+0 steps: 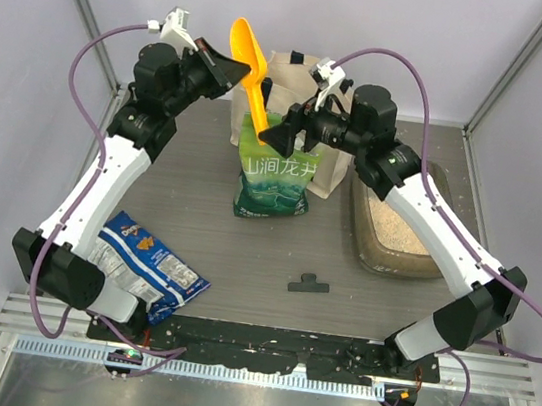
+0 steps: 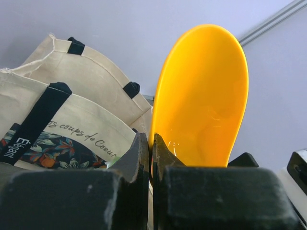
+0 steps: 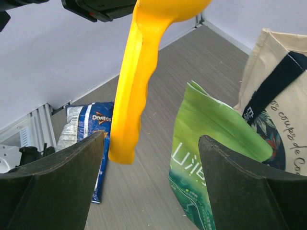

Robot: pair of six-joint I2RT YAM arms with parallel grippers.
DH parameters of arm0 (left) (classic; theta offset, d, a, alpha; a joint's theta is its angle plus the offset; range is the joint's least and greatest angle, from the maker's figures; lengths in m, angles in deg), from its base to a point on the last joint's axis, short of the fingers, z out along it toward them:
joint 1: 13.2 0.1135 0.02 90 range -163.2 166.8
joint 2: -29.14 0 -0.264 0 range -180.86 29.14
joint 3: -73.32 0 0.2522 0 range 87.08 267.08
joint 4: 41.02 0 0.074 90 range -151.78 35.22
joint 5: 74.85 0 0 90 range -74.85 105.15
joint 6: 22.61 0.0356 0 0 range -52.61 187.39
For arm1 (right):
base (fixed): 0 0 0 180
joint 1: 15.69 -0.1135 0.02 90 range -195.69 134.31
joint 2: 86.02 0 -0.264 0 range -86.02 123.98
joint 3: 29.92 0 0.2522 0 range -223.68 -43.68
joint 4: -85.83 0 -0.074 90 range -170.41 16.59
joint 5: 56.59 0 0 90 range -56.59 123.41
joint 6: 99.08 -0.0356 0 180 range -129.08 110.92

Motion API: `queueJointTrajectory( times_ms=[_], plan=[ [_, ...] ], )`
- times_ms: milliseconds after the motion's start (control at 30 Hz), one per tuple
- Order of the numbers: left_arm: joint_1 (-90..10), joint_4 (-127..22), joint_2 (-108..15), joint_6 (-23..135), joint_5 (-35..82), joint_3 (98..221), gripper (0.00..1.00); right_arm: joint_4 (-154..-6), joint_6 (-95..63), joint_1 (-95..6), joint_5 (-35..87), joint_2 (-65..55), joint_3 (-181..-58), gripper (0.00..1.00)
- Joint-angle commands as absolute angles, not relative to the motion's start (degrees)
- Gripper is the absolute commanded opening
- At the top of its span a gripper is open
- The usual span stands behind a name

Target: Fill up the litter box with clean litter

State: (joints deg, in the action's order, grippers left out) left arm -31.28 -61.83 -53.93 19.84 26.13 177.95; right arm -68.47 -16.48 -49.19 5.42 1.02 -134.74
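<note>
1. In the upper middle of the top view, the left gripper [image 1: 232, 64] has its jaws pressed together on the rim of the yellow scoop [image 1: 254, 74]. Its wrist view shows the bowl's edge running into the slit between the fingers [image 2: 139, 153].
2. The scoop hangs tilted with the bowl up. Its handle slants down to the right, ending over the top edge of the green pouch [image 1: 274, 183].
3. The right gripper [image 3: 151, 138] has its jaws spread wide, one finger on each side of the handle's end. The handle sits nearer the left-of-frame finger.
4. The pouch stands upright just in front of the tote bag [image 1: 290, 80], toward the back edge of the table [image 1: 244, 250].
5. The litter box [image 1: 393, 271] lies at centre right, along the table's right edge. The right forearm crosses above part of it. Pale clean litter [image 1: 394, 225] lies in the tray.
6. Open tabletop lies at centre frame, with a black clip [image 1: 308, 285] on it. A blue snack bag [image 1: 151, 267] lies at lower left beside the left arm.
</note>
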Motion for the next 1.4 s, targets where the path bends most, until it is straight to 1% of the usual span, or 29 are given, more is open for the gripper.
queueJointTrajectory(
  times_ms=[0, 133, 233, 267, 333, 367, 400, 433, 467, 500, 533, 567, 600, 633, 667, 700, 733, 800, 833, 867, 933, 967, 1000, 1067, 1133, 1367],
  plan=[
    [-31.1, -58.7, -50.3, 16.7, 24.4, 177.3, 0.00, -72.9, -18.3, -50.9, 2.9, 1.8, -138.2, 0.84],
    [-31.1, -59.3, -49.6, 15.4, 24.6, 177.2, 0.00, -73.7, -17.8, -52.7, 4.6, 3.6, -139.3, 0.82],
    [-31.1, -59.6, -49.2, 15.0, 24.5, 176.5, 0.00, -74.2, -17.0, -53.7, 6.1, 5.6, -141.2, 0.78],
    [-31.1, -59.6, -48.7, 15.0, 24.7, 176.3, 0.00, -73.6, -15.2, -54.4, 6.2, 6.1, -141.9, 0.69],
    [-31.2, -59.3, -48.5, 14.9, 25.1, 175.8, 0.00, -72.8, -14.7, -54.3, 6.9, 6.8, -142.6, 0.56],
    [-31.1, -59.2, -48.1, 14.9, 25.3, 175.5, 0.00, -72.5, -14.2, -54.4, 6.6, 6.9, -142.7, 0.38],
    [-31.1, -58.7, -47.9, 15.6, 25.9, 175.2, 0.00, -71.4, -12.7, -54.4, 6.2, 6.7, -143.0, 0.30],
    [-31.1, -58.3, -47.8, 16.6, 26.7, 174.5, 0.00, -70.7, -11.5, -54.4, 5.3, 6.1, -143.1, 0.17],
    [-31.1, -57.7, -47.2, 18.2, 27.7, 174.1, 0.03, -69.4, -10.1, -54.3, 5.3, 5.7, -143.3, 0.12],
    [-31.1, -56.9, -46.6, 25.3, 31.2, 173.5, 0.12, -66.3, -6.5, -53.8, 5.2, 5.1, -143.4, 0.09],
    [-31.1, -55.3, -45.9, 29.5, 32.9, 171.7, 0.43, -64.4, -4.5, -53.5, 4.9, 3.7, -143.3, 0.06],
    [-31.0, -55.3, -45.0, 34.7, 34.3, 170.8, 0.55, -62.3, -2.3, -53.0, 4.6, 3.1, -143.3, 0.04],
    [-31.1, -55.6, -42.6, 44.8, 37.0, 169.4, 0.60, -57.7, 0.3, -52.0, 4.4, 2.3, -143.0, 0.03],
    [-31.1, -57.3, -41.2, 51.5, 38.0, 166.4, 0.65, -55.4, 5.3, -51.5, 4.0, 0.8, -142.7, 0.01],
    [-31.1, -58.5, -39.7, 57.5, 38.9, 164.7, 0.67, -52.9, 8.2, -50.9, 3.9, -0.1, -142.4, 0.01],
    [-31.1, -60.0, -36.6, 70.8, 39.4, 161.8, 0.71, -48.3, 10.7, -50.5, 3.8, -0.8, -141.6, 0.01],
    [-31.2, -63.2, -35.3, 76.6, 39.9, 160.7, 0.73, -45.8, 16.4, -50.0, 4.0, -1.5, -141.2, 0.01],
    [-31.2, -67.9, -33.1, 88.7, 39.8, 159.6, 0.74, -38.3, 20.3, -50.0, 6.6, -2.4, -141.0, 0.01],
    [-31.3, -69.8, -31.3, 99.1, 39.9, 158.9, 0.74, -36.3, 21.1, -50.0, 7.6, -2.4, -141.1, 0.01],
    [-31.4, -70.9, -30.2, 104.3, 39.4, 158.1, 0.74, -34.7, 21.9, -50.0, 8.4, -2.4, -141.1, 0.01],
    [-31.5, -69.4, -27.5, 112.0, 38.6, 154.7, 0.74, -30.7, 22.1, -50.0, 8.3, -2.5, -141.3, 0.02],
    [-31.6, -67.6, -26.9, 121.3, 39.2, 153.5, 0.73, -30.1, 21.0, -50.0, 8.1, -2.5, -141.1, 0.01],
    [-31.7, -66.0, -26.3, 124.7, 39.6, 150.9, 0.73, -28.5, 21.2, -50.0, 6.1, -2.5, -140.9, 0.01],
    [-32.1, -62.8, -26.0, 130.6, 41.2, 149.3, 0.72, -27.3, 19.8, -50.1, 4.5, -2.4, -140.9, 0.01],
    [-33.1, -59.9, -26.6, 132.5, 42.3, 149.1, 0.70, -26.6, 18.0, -50.1, 4.0, -1.5, -141.6, 0.01],
    [-37.0, -60.0, -29.7, 138.5, 45.5, 150.2, 0.66, -27.3, 15.8, -50.3, 3.2, -0.7, -143.4, 0.01]
  ],
)
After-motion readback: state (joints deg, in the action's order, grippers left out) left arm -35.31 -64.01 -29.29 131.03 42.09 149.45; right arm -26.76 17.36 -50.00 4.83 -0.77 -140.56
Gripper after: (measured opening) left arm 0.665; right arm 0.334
